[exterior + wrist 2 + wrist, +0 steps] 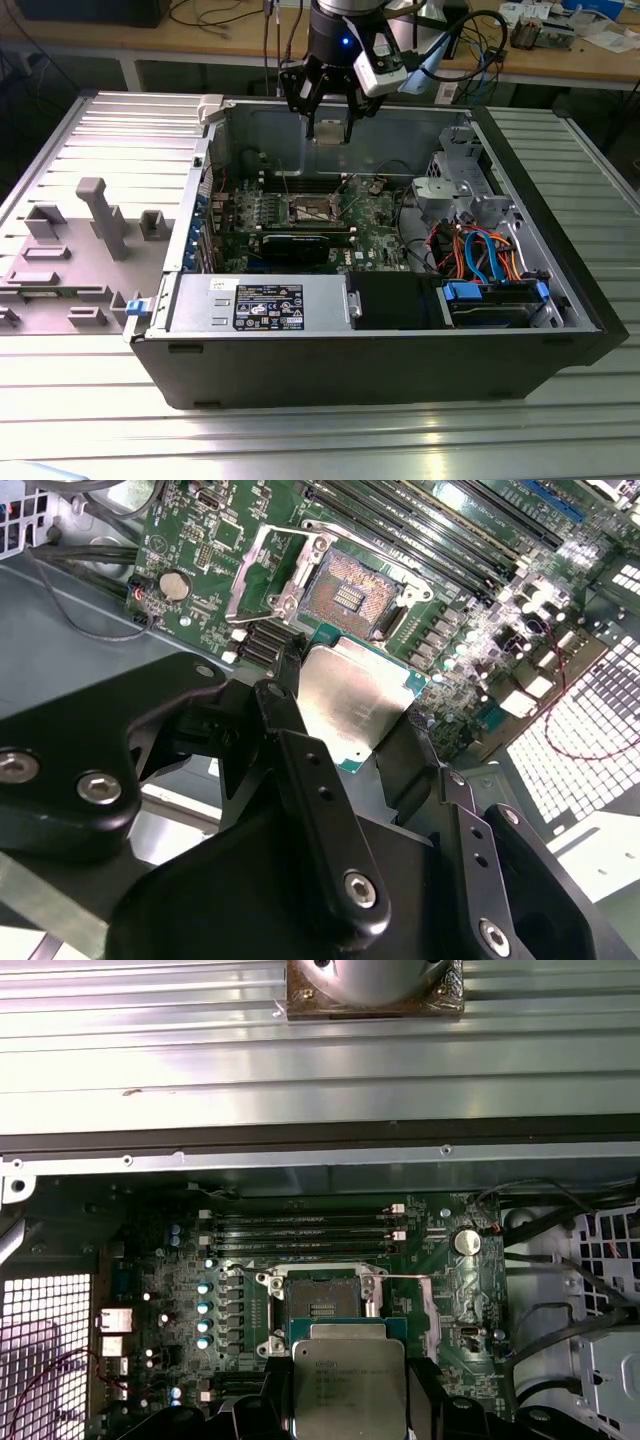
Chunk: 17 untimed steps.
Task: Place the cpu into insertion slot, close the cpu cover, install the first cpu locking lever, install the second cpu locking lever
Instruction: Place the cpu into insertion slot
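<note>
Printed lines cross the metal face of the cpu (pixel 348 1385), and a black label (pixel 268 307) with white print sits on the grey power-supply box (pixel 200 300), yet no word or number can be made out.

Open black computer case (pixel 400 365), grey power-supply box (pixel 262 303) inside, orange and blue cables (pixel 482 252), grey fixture (pixel 100 215)

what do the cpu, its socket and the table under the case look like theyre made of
The cpu: brushed silvery metal lid, dull sheen, on a green board edge. The insertion slot: bright metal frame around a golden-brown contact field, likely plastic with metal contacts. The table: pale ribbed metal, probably aluminium, streaky reflections.
</note>
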{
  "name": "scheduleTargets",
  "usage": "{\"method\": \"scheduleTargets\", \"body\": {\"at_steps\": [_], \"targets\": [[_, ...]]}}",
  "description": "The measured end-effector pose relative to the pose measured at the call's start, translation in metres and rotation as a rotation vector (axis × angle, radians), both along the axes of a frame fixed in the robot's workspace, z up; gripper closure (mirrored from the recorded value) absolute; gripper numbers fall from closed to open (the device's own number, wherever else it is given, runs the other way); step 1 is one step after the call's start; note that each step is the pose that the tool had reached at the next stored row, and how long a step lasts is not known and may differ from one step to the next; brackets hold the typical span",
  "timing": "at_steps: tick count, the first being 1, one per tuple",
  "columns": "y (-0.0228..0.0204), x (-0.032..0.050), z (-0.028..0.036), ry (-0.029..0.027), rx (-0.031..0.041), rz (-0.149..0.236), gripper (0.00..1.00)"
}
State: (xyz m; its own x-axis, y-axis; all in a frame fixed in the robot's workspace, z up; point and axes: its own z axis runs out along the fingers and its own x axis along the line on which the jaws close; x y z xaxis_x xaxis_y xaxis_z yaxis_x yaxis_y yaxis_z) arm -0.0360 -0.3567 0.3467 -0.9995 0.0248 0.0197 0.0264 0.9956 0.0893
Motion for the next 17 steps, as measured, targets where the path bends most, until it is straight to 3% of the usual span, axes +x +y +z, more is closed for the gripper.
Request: {"method": "scheduleTargets", "body": {"at_steps": [17], "targets": [[-0.001,-0.0006,-0.0037,0.0,-0.0001,0.0,0.45]]}}
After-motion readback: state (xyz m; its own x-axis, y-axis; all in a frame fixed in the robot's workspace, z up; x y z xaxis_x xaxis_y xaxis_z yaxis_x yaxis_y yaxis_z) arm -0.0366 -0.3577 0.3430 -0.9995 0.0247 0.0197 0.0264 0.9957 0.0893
